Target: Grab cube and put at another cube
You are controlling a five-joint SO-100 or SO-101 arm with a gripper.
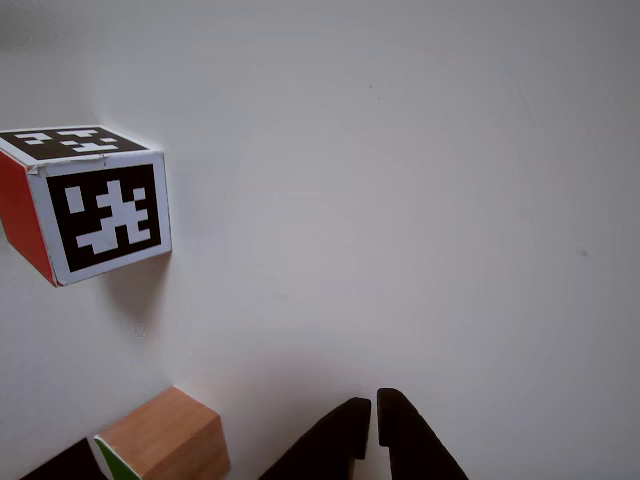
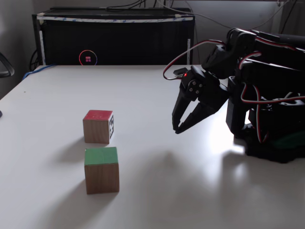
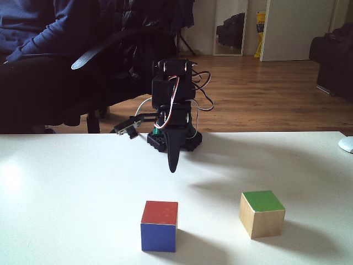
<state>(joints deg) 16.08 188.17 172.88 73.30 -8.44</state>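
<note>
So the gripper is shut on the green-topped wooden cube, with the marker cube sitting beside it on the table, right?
Not quite. In a fixed view the gripper hangs empty above the table, apart from the green-topped wooden cube, which rests on the table beside the marker cube.

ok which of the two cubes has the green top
The plain wood-grain cube, nearer the camera in a fixed view. The other cube has a red top and a black-and-white marker pattern on its side.
</note>
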